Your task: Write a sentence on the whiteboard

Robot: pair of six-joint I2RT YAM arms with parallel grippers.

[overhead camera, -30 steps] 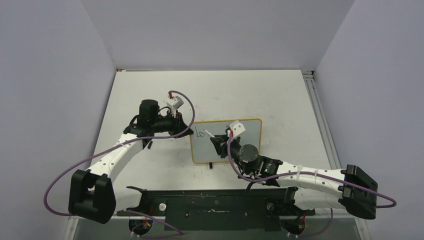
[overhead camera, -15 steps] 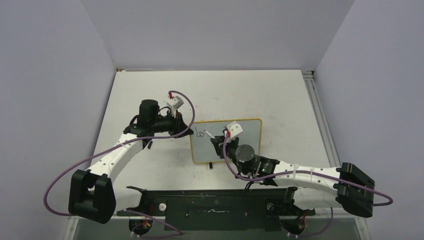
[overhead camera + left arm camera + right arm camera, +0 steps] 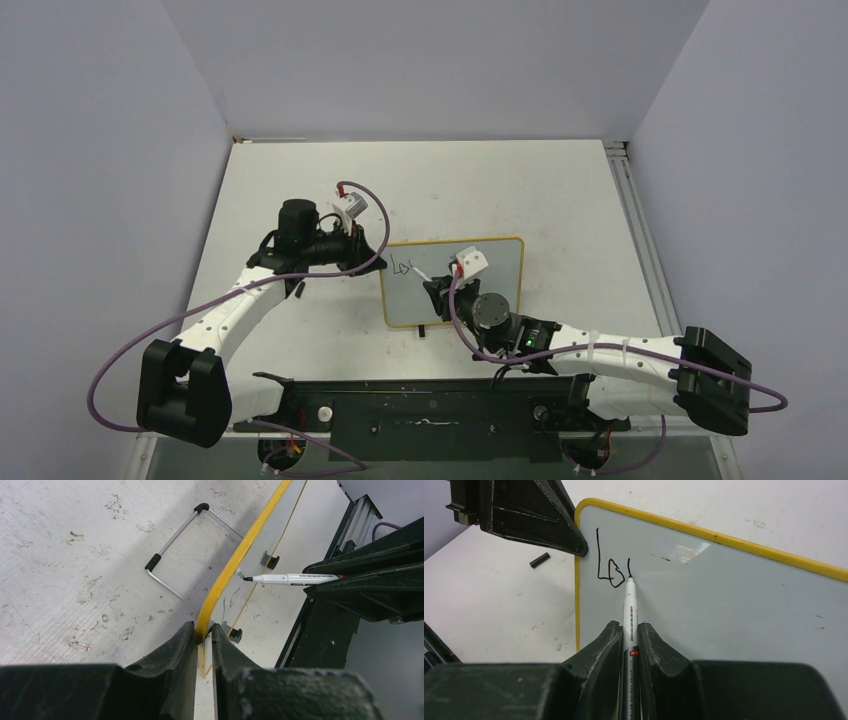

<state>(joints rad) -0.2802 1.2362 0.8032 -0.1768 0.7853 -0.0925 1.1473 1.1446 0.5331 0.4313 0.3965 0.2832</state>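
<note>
The whiteboard (image 3: pixel 500 262) has a yellow frame and stands tilted mid-table; it also shows in the right wrist view (image 3: pixel 724 600) and edge-on in the left wrist view (image 3: pixel 235 565). My left gripper (image 3: pixel 204 630) is shut on its upper left corner (image 3: pixel 383 248). My right gripper (image 3: pixel 630 630) is shut on a white marker (image 3: pixel 629 611) whose black tip touches the board. The sentence (image 3: pixel 611 565) stands as "Lo" plus one short downstroke, at the board's upper left (image 3: pixel 403 266). The marker also shows in the left wrist view (image 3: pixel 292 579).
A small black marker cap (image 3: pixel 539 560) lies on the table left of the board. The board's wire stand (image 3: pixel 170 555) rests on the table behind it. A black rail (image 3: pixel 430 405) runs along the near edge between the arm bases.
The right gripper has moved the marker a little right and down on the board, adding a short stroke after "Lo". The left arm has not moved.
</note>
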